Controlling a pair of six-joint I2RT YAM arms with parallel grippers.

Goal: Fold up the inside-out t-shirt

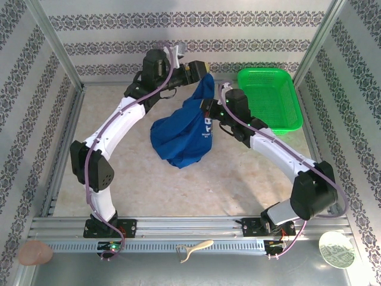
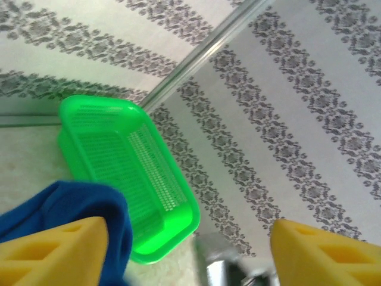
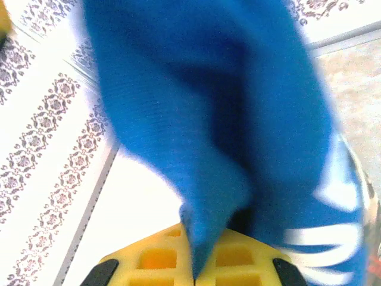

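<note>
Top view: royal-blue inside-out t-shirt [image 1: 178,134] hangs bunched at centre of frame over the beige table [image 1: 119,173], w/ white lettering on its right side and a green basket [image 1: 268,98] at upper right. Right gripper [image 3: 193,268] is clamped on a fold of the cloth (yellow fingers pressed together, bottom centre of rt wrist view). Left gripper [image 2: 189,256] has its fingers spread wide apart, w/ a blue edge draped over the lower-left one.

Your t-shirt [image 1: 181,134] is soft matt cloth. At 2 o'clock, your basket [image 1: 268,101] is glossy perforated plastic. At 6, the rails [image 1: 178,226] are brushed metal. The tabletop [image 1: 178,190] looks matt and speckled.
</note>
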